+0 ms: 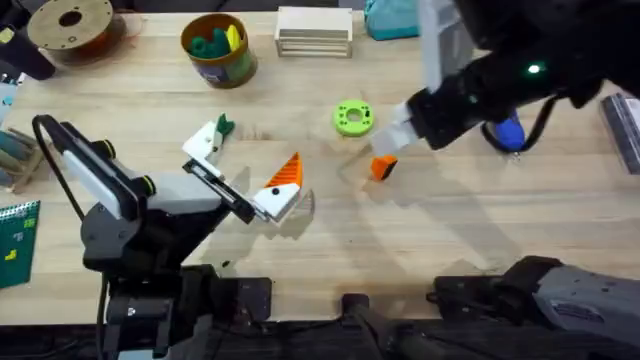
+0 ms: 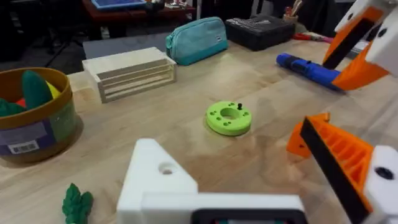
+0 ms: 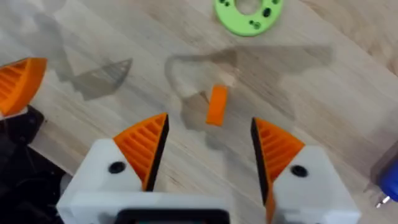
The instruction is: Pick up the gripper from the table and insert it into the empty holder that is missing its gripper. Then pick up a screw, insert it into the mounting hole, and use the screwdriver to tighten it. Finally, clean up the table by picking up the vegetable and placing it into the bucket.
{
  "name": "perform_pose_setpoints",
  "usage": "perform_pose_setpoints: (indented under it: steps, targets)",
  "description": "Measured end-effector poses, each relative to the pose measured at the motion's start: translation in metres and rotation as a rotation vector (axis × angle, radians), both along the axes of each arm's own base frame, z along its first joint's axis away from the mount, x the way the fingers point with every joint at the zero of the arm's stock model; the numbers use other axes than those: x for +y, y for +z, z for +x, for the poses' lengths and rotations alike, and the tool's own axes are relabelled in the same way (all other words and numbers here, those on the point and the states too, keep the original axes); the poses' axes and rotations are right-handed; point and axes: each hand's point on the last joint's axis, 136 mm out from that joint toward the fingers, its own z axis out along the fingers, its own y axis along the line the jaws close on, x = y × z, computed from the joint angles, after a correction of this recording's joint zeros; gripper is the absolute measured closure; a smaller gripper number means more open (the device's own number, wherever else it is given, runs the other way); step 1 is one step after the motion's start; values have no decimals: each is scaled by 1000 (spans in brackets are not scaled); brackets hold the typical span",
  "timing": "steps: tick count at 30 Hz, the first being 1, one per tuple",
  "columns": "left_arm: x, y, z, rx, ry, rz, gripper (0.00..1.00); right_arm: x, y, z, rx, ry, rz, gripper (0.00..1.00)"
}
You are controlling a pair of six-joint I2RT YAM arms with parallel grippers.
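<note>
- Gripper (image 3: 216,106), the small orange wedge, is lying on the bare table (image 1: 480,230), directly beyond and between the right arm's spread fingers (image 3: 146,146); nothing is touching it.
- Right gripper (image 3: 208,152) is hovering over that wedge with its two orange-padded fingers standing well apart and empty.
- Left gripper (image 1: 250,180) is reaching over the table's middle with its fingers parted and holding nothing: one finger is carrying an orange ribbed pad (image 2: 339,152), while the other is showing only the bare white holder (image 2: 158,177) with an open mounting hole.
- Vegetable (image 2: 76,204), a small dark-green piece, is lying on the table just beside the bare white holder.
- Lime-green ring (image 1: 352,117) is sitting flat on the table near the orange wedge, apart from it, with a small dark screw (image 2: 239,106) standing on its top face.
- Screwdriver (image 2: 308,68), blue, is lying on the table past the right arm, partly hidden by it in the overhead view.
- Bucket (image 1: 218,50), mustard-yellow, is standing upright near the far edge, containing green and yellow pieces.
- Wooden crate (image 1: 314,32) and teal pouch (image 2: 198,38) are resting beside it along the far edge.
- Brown spool (image 1: 70,25) is occupying the far left corner.
</note>
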Motion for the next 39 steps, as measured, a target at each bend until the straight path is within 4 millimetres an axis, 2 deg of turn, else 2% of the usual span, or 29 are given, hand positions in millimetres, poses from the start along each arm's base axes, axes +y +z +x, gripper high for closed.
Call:
perform_pose_setpoints:
  steps: [1, 2, 7, 11, 14, 18, 33, 35, 39]
  targets:
    - [0, 0, 0, 0, 0, 0, 5, 13, -4, -4, 22, 43, -13, 216]
    - [0, 0, 0, 0, 0, -1, 5, 15, -8, -4, 33, 49, -21, 209]
    - [0, 0, 0, 2, 0, -2, 5, 15, -30, -1, 90, 49, -89, 195]
    - [0, 0, 0, 1, 0, -2, 6, 14, -39, 1, 109, 46, -112, 188]
    - [0, 0, 0, 2, 0, -2, 5, 13, -42, 1, 116, 46, -124, 32]
    - [0, 0, 0, 1, 0, -2, 6, 13, -49, 2, 137, 47, -143, 10]
    - [0, 0, 0, 2, 0, -2, 6, 10, -91, -2, 275, 49, -237, 21]
    - [0, 0, 0, 1, 0, -2, 6, 10, -94, -3, 283, 50, -243, 57]
    - [0, 0, 0, 2, 0, -2, 6, 9, -94, -3, 288, 50, -245, 233]
